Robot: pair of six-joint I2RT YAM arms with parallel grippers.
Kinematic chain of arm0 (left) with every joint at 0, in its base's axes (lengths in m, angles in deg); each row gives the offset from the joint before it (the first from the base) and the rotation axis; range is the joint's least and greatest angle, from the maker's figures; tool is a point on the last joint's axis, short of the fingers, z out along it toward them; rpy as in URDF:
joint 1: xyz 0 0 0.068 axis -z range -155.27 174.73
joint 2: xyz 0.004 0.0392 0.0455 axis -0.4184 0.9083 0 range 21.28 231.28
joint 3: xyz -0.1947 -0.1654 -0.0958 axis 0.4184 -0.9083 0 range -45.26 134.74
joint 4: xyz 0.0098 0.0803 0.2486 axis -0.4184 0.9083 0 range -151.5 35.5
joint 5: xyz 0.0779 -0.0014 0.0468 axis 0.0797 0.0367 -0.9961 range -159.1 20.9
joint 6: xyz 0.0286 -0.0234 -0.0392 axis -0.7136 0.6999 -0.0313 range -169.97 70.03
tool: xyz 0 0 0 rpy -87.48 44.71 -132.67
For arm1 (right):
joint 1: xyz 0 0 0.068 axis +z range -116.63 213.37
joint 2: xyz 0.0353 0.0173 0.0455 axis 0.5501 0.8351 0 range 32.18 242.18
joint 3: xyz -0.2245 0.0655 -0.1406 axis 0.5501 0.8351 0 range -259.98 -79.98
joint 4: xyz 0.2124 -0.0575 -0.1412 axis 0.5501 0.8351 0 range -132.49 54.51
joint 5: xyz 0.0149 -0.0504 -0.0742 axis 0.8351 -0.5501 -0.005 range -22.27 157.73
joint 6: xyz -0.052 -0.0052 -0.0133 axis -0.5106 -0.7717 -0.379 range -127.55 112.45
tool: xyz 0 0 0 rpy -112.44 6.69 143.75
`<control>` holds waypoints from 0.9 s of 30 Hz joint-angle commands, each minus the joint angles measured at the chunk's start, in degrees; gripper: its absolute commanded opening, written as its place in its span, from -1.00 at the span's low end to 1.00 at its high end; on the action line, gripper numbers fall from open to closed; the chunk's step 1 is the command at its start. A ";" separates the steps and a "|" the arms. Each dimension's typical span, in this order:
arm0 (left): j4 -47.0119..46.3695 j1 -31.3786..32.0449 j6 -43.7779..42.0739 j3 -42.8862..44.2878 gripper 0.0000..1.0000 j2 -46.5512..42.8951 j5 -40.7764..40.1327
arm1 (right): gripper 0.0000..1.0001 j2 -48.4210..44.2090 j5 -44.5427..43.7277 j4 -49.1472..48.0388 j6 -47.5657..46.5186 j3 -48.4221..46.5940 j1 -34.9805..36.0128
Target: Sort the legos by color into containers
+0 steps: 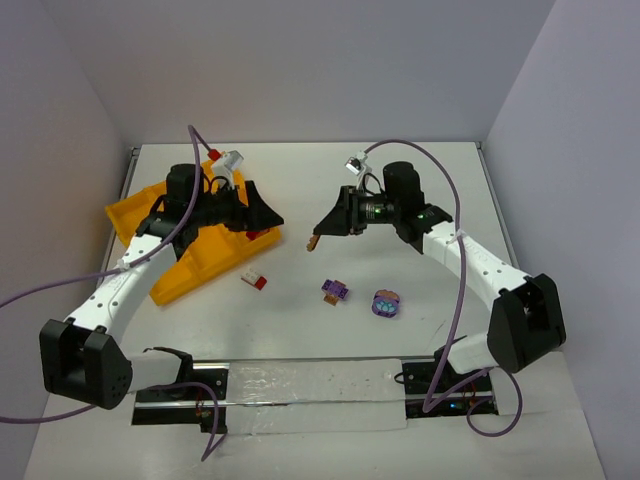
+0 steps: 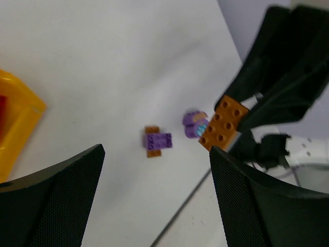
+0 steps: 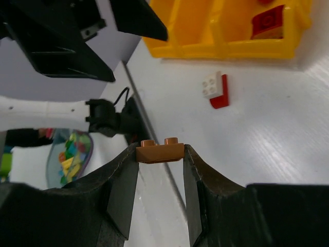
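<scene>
Cargo: your right gripper (image 1: 314, 240) pinches an orange brick (image 3: 159, 151) crosswise, tray (image 1: 128, 218) at its 9 o'clock; your left gripper (image 1: 268, 222), fingers (image 2: 56, 206) spread, stands nearer the red-white lego (image 1: 254, 281) at its 6 o'clock.

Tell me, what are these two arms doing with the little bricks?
Two robot arms are sorting toy bricks by colour into a yellow tray. The right gripper holds a small orange brick above the table. The left gripper hangs open at the tray's edge, where a red brick lies in one cell. A red-and-white brick, a purple-and-orange brick and a rounded purple piece lie on the table, unsorted.
</scene>
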 commanded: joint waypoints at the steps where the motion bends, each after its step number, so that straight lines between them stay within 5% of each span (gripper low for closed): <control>1: -12.04 0.05 1.65 -2.71 0.79 -1.25 19.90 | -1.00 1.48 9.74 -4.56 1.96 -4.89 -0.08; 27: -22.79 6.29 7.59 -3.34 0.94 3.39 27.41 | -0.99 2.89 12.23 -15.52 11.00 -6.04 1.15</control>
